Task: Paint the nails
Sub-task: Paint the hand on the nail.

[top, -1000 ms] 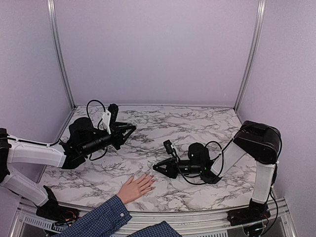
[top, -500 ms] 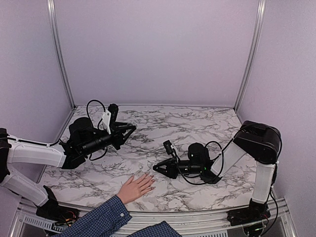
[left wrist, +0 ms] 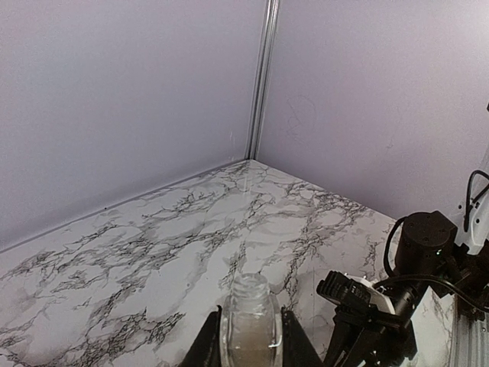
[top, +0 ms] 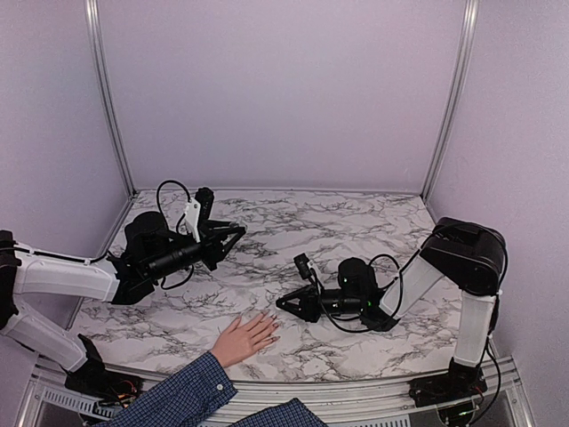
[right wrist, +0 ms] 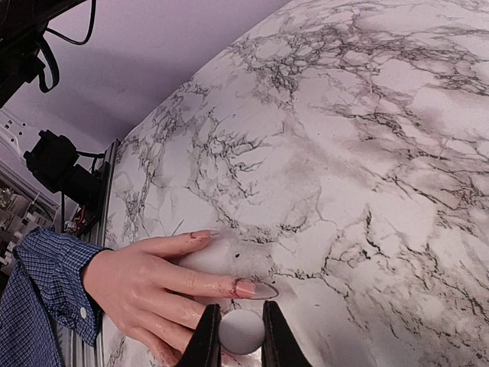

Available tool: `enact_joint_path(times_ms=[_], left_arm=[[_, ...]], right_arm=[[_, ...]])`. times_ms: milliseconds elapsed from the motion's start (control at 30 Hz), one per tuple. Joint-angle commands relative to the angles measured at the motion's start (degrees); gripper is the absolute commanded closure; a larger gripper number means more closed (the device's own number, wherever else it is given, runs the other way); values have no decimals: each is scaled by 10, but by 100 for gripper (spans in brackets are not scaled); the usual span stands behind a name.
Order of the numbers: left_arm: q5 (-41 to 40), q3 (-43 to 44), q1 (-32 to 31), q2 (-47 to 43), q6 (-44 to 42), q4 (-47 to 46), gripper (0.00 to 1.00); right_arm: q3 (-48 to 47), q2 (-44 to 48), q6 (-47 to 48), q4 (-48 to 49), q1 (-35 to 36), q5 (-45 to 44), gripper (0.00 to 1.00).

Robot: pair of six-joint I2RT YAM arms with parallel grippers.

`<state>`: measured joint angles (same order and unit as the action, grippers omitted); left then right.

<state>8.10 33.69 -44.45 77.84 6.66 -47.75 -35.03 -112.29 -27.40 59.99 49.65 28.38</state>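
Observation:
A light-skinned hand (top: 242, 338) with a blue plaid sleeve (top: 182, 396) lies flat near the table's front edge. In the right wrist view its long pale nails show: one on the finger just ahead of my jaws (right wrist: 252, 288), another further left (right wrist: 203, 233). My right gripper (right wrist: 241, 307) is shut on a round grey cap (right wrist: 241, 332); any brush under it is hidden. It hovers right at the fingertips (top: 283, 303). My left gripper (left wrist: 250, 315) is shut on an open clear glass bottle (left wrist: 250, 294), held above the table's left side (top: 233, 233).
The marble table (top: 356, 222) is walled by lilac panels behind and at both sides. The right arm's wrist and cables (left wrist: 397, 306) show in the left wrist view. The sleeve (right wrist: 38, 298) crosses the front edge at lower left.

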Motion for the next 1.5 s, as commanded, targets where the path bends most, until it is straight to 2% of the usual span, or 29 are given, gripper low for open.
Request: enact_joint_path(times_ms=[0,1467], left_arm=[[8,17,6,4,2,-23,100],[10,15,6,6,1,-23,100]], right_arm=[[-14,-6,7,-6,4,-11,100],[-7,5,10,-22,-10,-30,100]])
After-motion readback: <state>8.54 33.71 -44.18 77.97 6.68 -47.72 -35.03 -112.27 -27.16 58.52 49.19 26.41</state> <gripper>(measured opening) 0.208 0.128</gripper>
